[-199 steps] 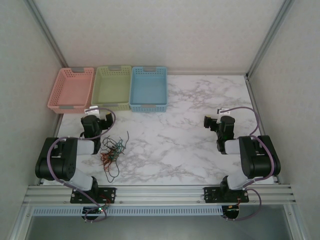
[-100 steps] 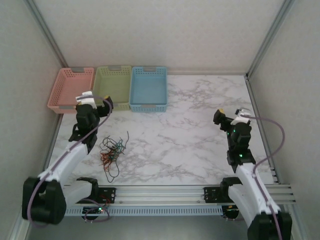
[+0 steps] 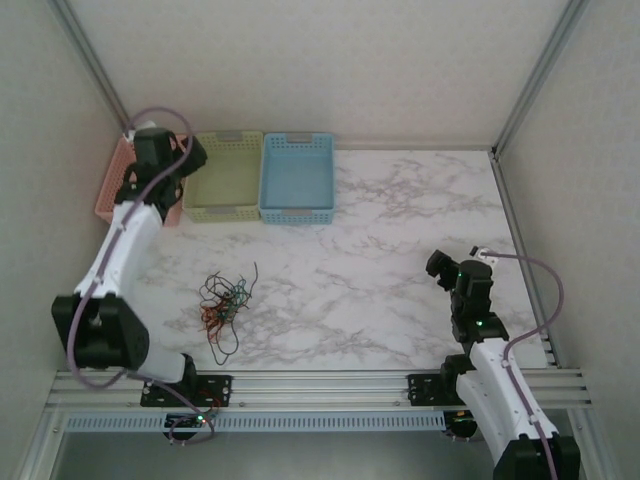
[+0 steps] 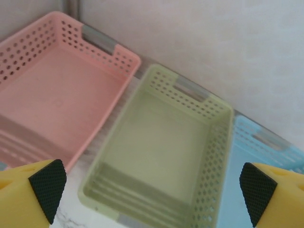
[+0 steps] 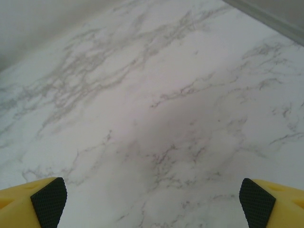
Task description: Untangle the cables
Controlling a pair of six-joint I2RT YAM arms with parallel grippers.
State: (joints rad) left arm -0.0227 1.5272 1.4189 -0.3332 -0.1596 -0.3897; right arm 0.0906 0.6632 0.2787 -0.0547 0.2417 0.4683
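Observation:
The cables [image 3: 224,300] lie as one small tangle of thin black, red-orange and green wires on the marble table, left of centre, with loose black ends trailing out. My left gripper [image 3: 180,158] is raised at the far left, well away from the tangle, above the pink and green baskets. In the left wrist view it [image 4: 152,190] is open, with the green basket's floor between its fingertips [image 4: 47,187]. My right gripper [image 3: 440,265] hovers over bare table at the right. It [image 5: 152,202] is also open, with nothing between its pads [image 5: 256,202].
Three baskets stand side by side at the back left: pink [image 3: 118,185], green [image 3: 232,172] and blue [image 3: 297,175]. In the left wrist view the pink basket [image 4: 52,95], green basket [image 4: 161,147] and blue basket [image 4: 266,152] hold nothing. Walls close in the table's back and sides.
The left arm has unfolded and swung from beside the tangle up to the baskets. The right arm has unfolded, its gripper now slightly nearer and further right. The tangle has not moved.

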